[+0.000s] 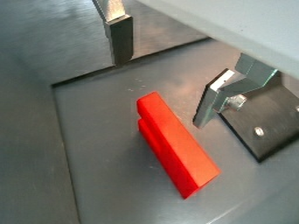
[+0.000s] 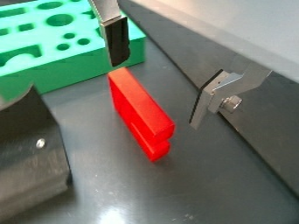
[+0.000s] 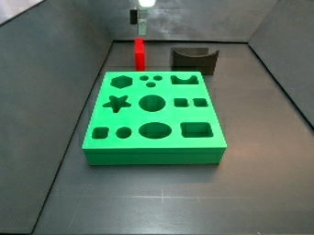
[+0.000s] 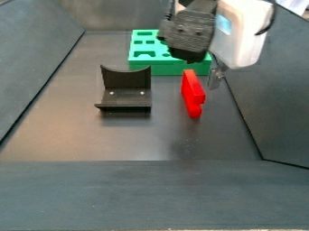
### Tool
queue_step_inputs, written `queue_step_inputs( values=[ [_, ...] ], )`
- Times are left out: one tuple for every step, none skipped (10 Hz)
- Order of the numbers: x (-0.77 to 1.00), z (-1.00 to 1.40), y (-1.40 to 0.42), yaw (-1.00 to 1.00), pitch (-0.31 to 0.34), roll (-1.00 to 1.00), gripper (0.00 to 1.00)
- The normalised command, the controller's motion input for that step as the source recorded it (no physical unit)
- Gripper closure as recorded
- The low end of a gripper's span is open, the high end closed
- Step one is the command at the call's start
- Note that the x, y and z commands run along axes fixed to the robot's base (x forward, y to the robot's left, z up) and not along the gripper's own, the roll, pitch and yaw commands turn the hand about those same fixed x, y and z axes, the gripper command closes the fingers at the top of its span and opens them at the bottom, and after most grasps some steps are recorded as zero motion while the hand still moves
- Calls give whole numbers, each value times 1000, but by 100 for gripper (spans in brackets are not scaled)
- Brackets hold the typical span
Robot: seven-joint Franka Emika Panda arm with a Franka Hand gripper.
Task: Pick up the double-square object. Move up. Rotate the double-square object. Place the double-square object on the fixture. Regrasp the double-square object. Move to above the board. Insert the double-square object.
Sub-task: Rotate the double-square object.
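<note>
Small bright red stepped plastic block (image 1: 176,144) lies on the dark floor, ungrasped. Gripper (image 2: 163,74) hangs above it, fingers (image 1: 121,39) spread, released. Green cut-out board (image 3: 156,117) just beside; dark grey notched fixture (image 4: 123,88) near.

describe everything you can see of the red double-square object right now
The double-square object is a small, bright red, smooth block that looks like plastic, elongated with a stepped profile along its length. It lies on the dark floor, beside the green board and apart from the fixture. The gripper hovers above it, open, its fingers not touching it. Nothing but the floor touches it.
</note>
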Motion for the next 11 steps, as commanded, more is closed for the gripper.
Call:
queue_step_inputs(
  values=[
    [20,-43,-2,1000,2,1,0],
    [20,-43,-2,1000,2,1,0],
    [21,-43,-2,1000,2,1,0],
    [21,-42,-2,1000,2,1,0],
    [21,-42,-2,1000,2,1,0],
    [21,-42,-2,1000,2,1,0],
    [21,-42,-2,1000,2,1,0],
    [21,-42,-2,1000,3,1,0],
    [21,-42,-2,1000,3,1,0],
    [21,-42,-2,1000,3,1,0],
    [21,-42,-2,1000,4,1,0]
  ],
)
